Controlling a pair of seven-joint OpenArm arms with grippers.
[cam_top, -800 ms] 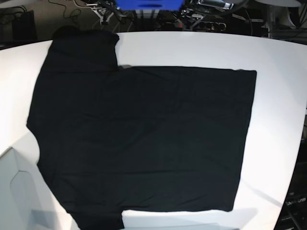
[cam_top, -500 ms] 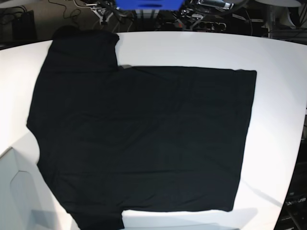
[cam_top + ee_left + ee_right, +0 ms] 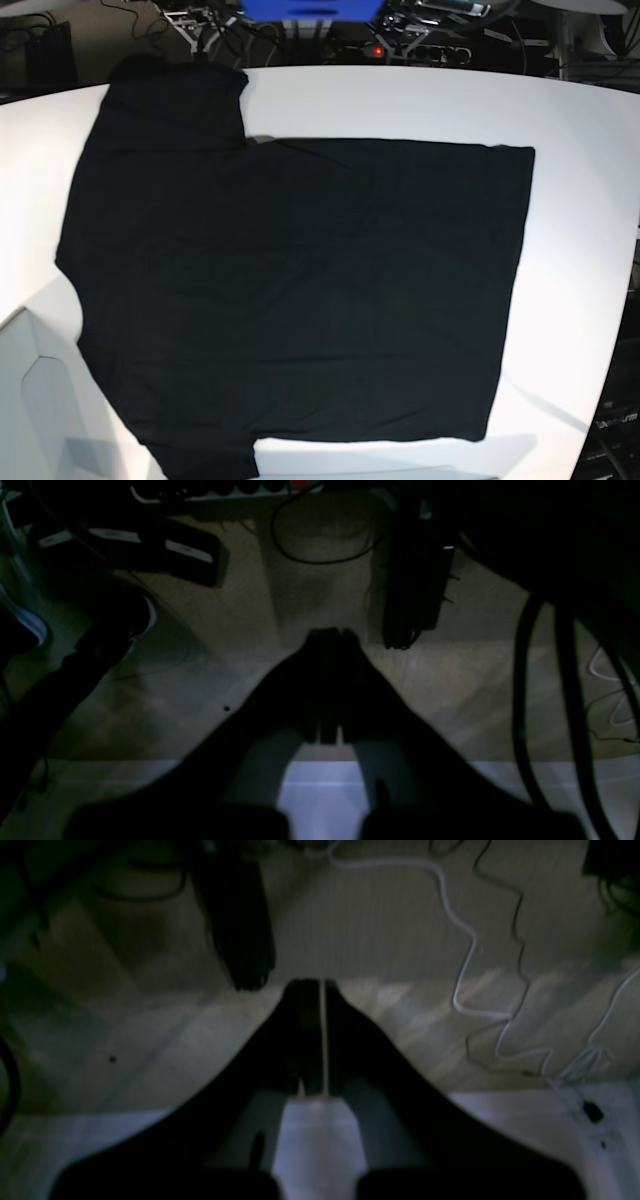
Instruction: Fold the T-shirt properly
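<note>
The black T-shirt (image 3: 290,280) lies spread flat on the white table (image 3: 580,200) in the base view, one sleeve at the far left, the other at the near left, hem to the right. No print or label shows. Both arms appear at the top edge of the base view. In the left wrist view my left gripper (image 3: 332,632) is shut, fingers together, hanging over the floor beyond the table edge. In the right wrist view my right gripper (image 3: 312,985) is shut too, only a thin slit between its fingers, also over the floor. Neither holds anything.
Cables, a power strip (image 3: 430,50) and a blue box (image 3: 310,10) crowd the area behind the table. A white table edge (image 3: 325,785) shows under the left gripper. White cables (image 3: 470,965) lie on the floor in the right wrist view.
</note>
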